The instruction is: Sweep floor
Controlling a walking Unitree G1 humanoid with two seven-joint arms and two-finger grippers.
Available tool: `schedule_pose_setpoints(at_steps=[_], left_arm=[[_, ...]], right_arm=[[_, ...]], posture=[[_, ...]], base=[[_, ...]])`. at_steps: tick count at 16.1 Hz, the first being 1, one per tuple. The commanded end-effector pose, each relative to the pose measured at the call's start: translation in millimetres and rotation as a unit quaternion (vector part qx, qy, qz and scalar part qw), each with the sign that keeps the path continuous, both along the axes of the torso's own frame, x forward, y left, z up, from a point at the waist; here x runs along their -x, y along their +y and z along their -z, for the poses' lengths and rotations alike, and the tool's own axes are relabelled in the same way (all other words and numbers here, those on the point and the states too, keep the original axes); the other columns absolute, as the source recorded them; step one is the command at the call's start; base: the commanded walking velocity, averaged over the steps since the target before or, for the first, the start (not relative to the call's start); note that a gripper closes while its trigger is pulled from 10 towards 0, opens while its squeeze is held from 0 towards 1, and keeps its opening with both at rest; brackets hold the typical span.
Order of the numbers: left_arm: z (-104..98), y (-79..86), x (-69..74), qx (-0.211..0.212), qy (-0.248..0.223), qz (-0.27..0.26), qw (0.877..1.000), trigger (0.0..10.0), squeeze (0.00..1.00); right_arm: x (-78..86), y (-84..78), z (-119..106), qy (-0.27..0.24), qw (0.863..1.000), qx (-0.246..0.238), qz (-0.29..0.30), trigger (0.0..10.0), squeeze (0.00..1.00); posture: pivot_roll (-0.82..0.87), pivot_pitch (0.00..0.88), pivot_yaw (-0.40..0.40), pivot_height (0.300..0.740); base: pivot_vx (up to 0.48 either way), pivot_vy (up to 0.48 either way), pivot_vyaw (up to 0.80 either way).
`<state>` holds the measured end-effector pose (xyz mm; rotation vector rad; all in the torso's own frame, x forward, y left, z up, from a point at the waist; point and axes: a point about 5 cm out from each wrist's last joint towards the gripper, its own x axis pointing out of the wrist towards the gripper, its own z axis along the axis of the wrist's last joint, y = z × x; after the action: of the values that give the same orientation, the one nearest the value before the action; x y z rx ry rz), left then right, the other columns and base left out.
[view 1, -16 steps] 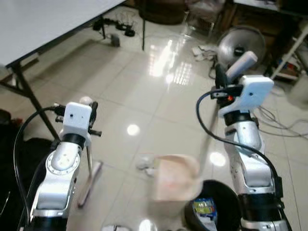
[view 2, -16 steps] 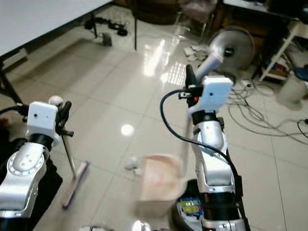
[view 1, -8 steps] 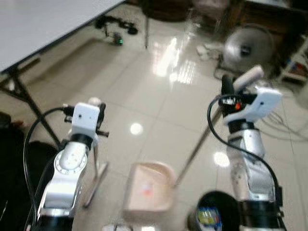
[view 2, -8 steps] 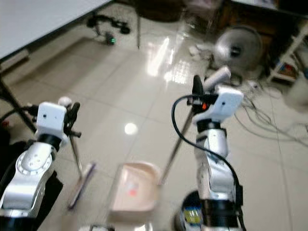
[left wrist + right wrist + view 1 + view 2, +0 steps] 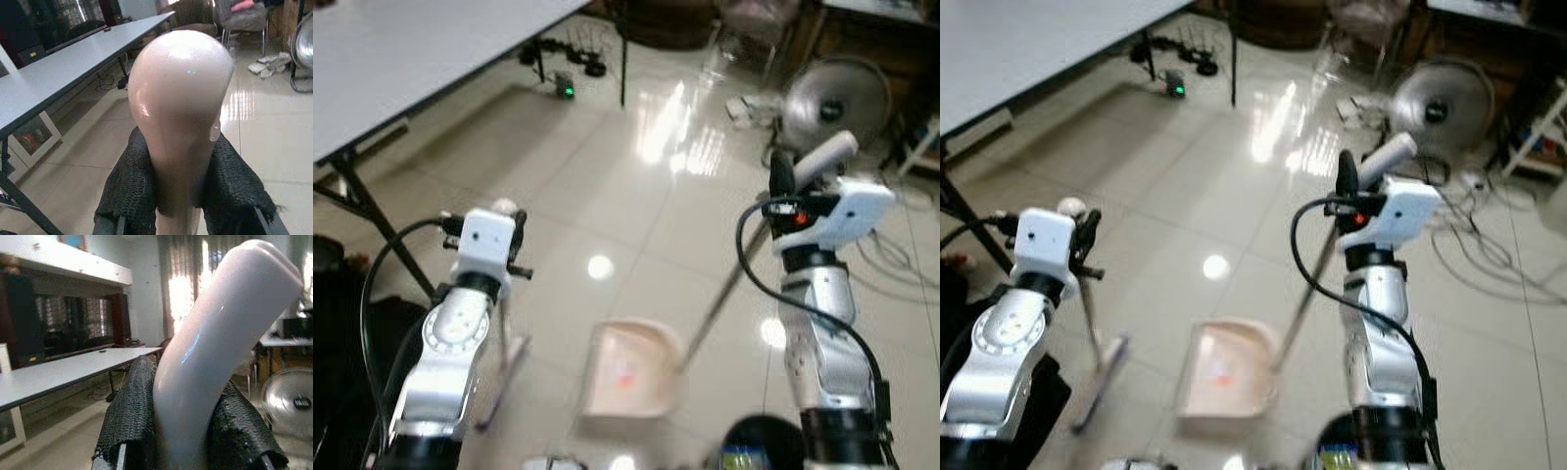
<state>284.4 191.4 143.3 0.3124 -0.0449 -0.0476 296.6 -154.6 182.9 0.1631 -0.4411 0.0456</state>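
Broom clenched by left gripper | dustpan on floor | its handle gripped by right gripper

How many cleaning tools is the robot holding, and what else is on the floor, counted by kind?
Brooms: 1, the broom in the left claw
Dustpans: 1, the dustpan held by the right claw
Fans: 1, the fan
Bins: 1, the bin
Tables: 1, the table
Total: 5
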Motion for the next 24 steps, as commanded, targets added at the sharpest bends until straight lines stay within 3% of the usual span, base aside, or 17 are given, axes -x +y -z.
schedule_pose_setpoints(at_steps=[1, 8, 13, 19, 22, 24], left_arm=[[-9, 4.1, -2.0, -0.016, -0.020, -0.004, 1.000, 10.0, 0.00], [-1, -2.1, -7.6, 0.001, -0.004, 0.004, 1.000, 10.0, 0.00], [2, -0.9, -6.9, 0.024, -0.010, -0.005, 1.000, 10.0, 0.00], [9, -11.4, -11.1, 0.030, -0.005, 0.027, 0.999, 10.0, 0.00], [4, -16.1, -19.0, 0.035, -0.013, 0.034, 0.999, 10.0, 0.00], [-11, -18.4, -25.2, 0.047, -0.043, 0.048, 0.997, 10.0, 0.00]], right_arm=[[0.7, 6.4, -6, -0.021, 1.000, -0.010, -0.007, 10.0, 0.00], [-5.1, -1.2, -2, -0.019, 0.998, 0.045, 0.036, 10.0, 0.00], [-12.6, -10.5, 11, -0.011, 0.998, 0.044, 0.044, 10.0, 0.00], [-23.9, -6.1, 17, -0.015, 0.996, 0.081, 0.033, 10.0, 0.00], [-27.4, -9.0, 18, -0.025, 0.992, 0.112, 0.045, 10.0, 0.00], [-32.8, -12.0, 13, -0.041, 0.988, 0.135, 0.059, 10.0, 0.00]], posture=[[0.12, 0.082, -0.031, 0.740], [0.11, 0.055, -0.024, 0.740], [0.14, 0.061, -0.026, 0.740], [0.14, 0.169, -0.013, 0.740], [0.16, 0.253, -0.014, 0.740], [0.18, 0.323, -0.004, 0.740]], base=[[0.368, 0.000, 0.00], [0.204, 0.000, 0.00], [0.000, 0.000, 0.00], [0.000, 0.000, 0.00], [0.000, 0.000, 0.00], [0.000, 0.000, 0.00]])
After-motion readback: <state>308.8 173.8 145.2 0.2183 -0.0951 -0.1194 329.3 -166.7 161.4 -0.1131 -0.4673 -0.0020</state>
